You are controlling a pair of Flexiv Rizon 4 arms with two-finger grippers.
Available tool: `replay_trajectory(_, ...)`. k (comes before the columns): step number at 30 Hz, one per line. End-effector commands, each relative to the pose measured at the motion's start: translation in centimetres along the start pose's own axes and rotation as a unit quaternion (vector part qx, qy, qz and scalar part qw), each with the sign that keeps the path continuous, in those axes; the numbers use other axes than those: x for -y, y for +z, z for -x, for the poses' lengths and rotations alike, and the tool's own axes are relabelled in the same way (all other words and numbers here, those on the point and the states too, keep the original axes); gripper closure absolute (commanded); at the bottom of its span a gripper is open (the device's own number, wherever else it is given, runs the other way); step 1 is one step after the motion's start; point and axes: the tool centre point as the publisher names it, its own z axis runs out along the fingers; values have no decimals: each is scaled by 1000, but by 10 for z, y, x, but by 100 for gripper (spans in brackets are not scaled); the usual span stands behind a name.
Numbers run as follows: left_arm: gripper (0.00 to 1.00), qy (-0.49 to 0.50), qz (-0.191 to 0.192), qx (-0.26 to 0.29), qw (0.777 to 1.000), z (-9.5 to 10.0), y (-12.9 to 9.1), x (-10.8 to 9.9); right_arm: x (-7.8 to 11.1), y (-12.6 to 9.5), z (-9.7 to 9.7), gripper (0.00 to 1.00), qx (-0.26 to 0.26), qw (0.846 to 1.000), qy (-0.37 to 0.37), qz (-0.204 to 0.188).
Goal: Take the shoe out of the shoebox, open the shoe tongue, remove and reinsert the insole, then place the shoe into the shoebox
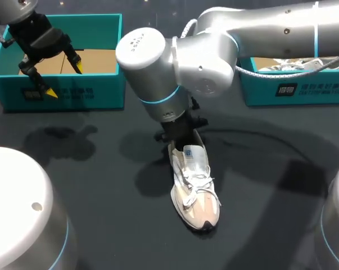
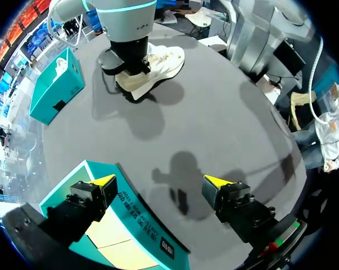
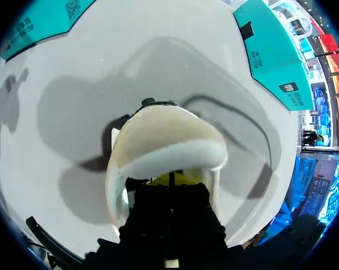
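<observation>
Right gripper (image 3: 172,180), grip unclear, sits at the heel of the shoe (image 1: 196,188) on the table (image 1: 110,225), left gripper (image 1: 64,79) gapes over the shoebox (image 1: 73,93) rim; a shallow pinch could let the shoe twist free.

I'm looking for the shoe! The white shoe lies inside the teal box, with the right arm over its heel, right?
No. The shoe lies on the table, not in a box; the head view shows it. The right arm is over its heel.

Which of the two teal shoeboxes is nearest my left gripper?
The left-hand shoebox, showing bare brown cardboard inside; the left gripper hangs open over its front edge. The other shoebox holds white contents.
</observation>
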Motion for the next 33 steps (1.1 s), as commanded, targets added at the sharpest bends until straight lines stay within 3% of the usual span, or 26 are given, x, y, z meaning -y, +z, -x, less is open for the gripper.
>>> replay_trajectory(1,0,0,1,0,1000,-1,0,0,2,-21,0,100,11,1000,2,13)
replay_trajectory(15,0,0,1,0,1000,-1,0,0,7,21,-8,100,-67,997,-10,-43)
replay_trajectory(19,0,0,1,0,1000,-1,0,0,9,18,-10,100,-76,996,-12,-53)
replay_trajectory(27,0,0,1,0,1000,-1,0,0,4,-21,-4,100,-79,996,-13,-33)
replay_trajectory(33,0,0,1,0,1000,-1,0,0,-2,-7,-8,100,-104,993,-27,-52)
